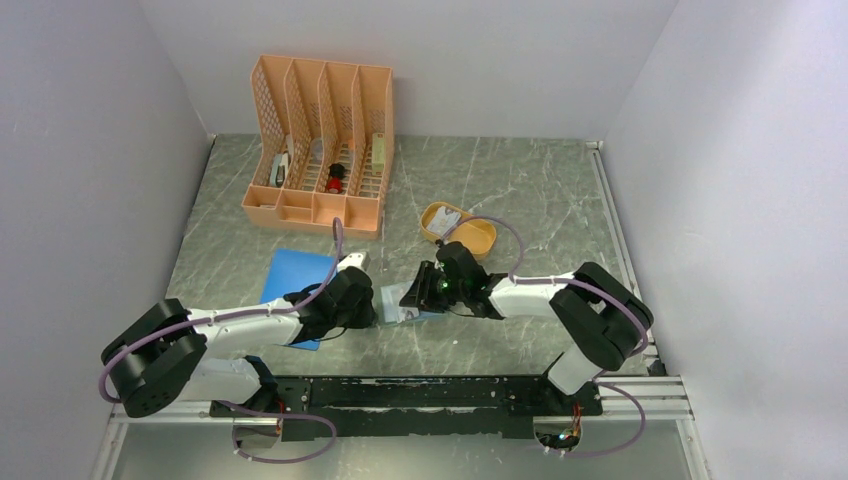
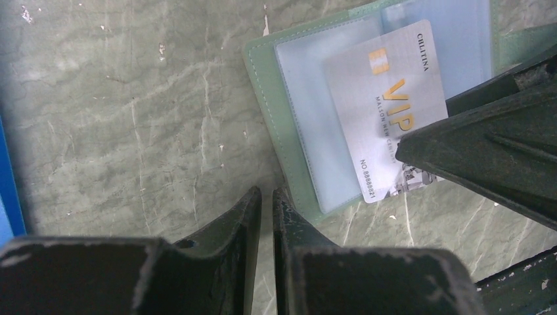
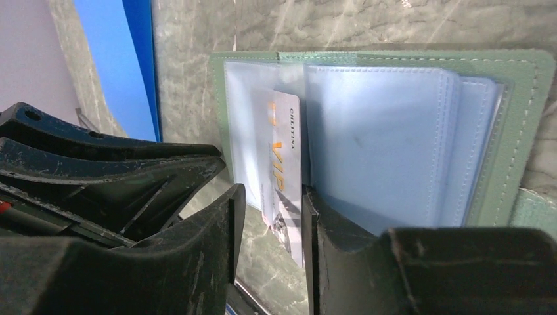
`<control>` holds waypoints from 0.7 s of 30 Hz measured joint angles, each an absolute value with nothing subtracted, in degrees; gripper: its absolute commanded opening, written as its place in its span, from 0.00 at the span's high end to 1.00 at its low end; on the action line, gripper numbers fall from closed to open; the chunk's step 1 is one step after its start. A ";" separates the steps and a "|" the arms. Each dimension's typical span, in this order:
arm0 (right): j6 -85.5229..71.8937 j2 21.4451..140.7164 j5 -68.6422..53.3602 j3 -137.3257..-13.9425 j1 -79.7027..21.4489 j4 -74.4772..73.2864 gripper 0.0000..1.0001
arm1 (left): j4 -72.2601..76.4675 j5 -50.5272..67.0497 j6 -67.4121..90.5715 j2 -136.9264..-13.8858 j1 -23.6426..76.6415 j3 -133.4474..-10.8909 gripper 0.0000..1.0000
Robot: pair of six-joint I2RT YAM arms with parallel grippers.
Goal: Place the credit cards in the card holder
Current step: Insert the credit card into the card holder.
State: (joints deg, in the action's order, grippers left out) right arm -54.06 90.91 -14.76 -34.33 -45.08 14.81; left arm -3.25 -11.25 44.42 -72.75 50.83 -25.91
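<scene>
Now the card holder (image 2: 276, 118) lies open and flat on the grey marbled table (image 2: 131, 118), between the two arms, with its pale blue-clear inner pockets facing up. A silver credit card (image 2: 384, 111) with gold "VIP" lettering sits partly inside one clear pocket. Its lower end sticks out past the wallet's green edge.

The right gripper (image 3: 270, 190) straddles that protruding end. Its jaws stand partly open with the card between them. The card's edge lies close against one finger and a clear gap shows on the other side, so the card is not pinched.

The left gripper (image 2: 266, 193) is down at the wallet's near corner, just beside the green border. Its jaws are barely apart, with only a thin slit between them and nothing in it. Whether one fingertip presses on the wallet's edge I cannot tell.

A flat blue pad (image 3: 118, 59) lies beside the wallet on the left arm's side. Farther back, a mustard-yellow oval tray (image 1: 480, 240) holds a second pale card (image 1: 447, 218), well apart from the wallet. A peach file organiser (image 1: 320, 140) stands at the table's far left.
</scene>
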 measured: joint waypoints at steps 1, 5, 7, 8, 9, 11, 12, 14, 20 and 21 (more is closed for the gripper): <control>-53.91 90.76 -14.59 -34.33 -45.08 14.50 0.65 | -3.16 -11.25 44.42 -72.73 50.83 -25.87 0.82; -54.04 90.37 -13.93 -34.09 -45.08 13.80 0.80 | -3.05 -11.22 44.45 -72.73 50.83 -25.82 0.82; -54.28 90.08 -13.58 -33.85 -45.08 13.72 0.86 | -3.14 -11.25 44.45 -72.58 50.83 -25.82 0.82; -54.41 90.00 -13.43 -33.69 -45.08 13.76 0.87 | -3.38 -11.29 44.45 -72.42 50.83 -25.82 0.82; -54.59 90.00 -13.32 -33.63 -45.08 13.76 0.89 | -3.77 -11.40 44.45 -72.18 50.83 -25.82 0.81; -54.92 90.00 -13.23 -33.45 -45.08 13.87 0.91 | -4.86 -11.66 44.45 -71.35 50.83 -25.82 0.81; -55.05 90.00 -13.23 -33.39 -45.08 14.06 0.92 | -5.43 -11.86 44.47 -70.59 50.83 -25.82 0.81; -55.20 90.00 -13.23 -33.30 -45.08 14.46 0.94 | -5.89 -11.92 44.64 -69.17 50.83 -25.82 0.80; -55.33 90.00 -13.21 -32.93 -45.08 15.97 0.99 | -4.73 -11.46 44.82 -68.58 50.83 -26.61 0.81; -55.33 90.00 -13.19 -32.82 -45.08 16.10 1.00 | -4.25 -11.33 44.80 -69.30 50.83 -26.94 0.82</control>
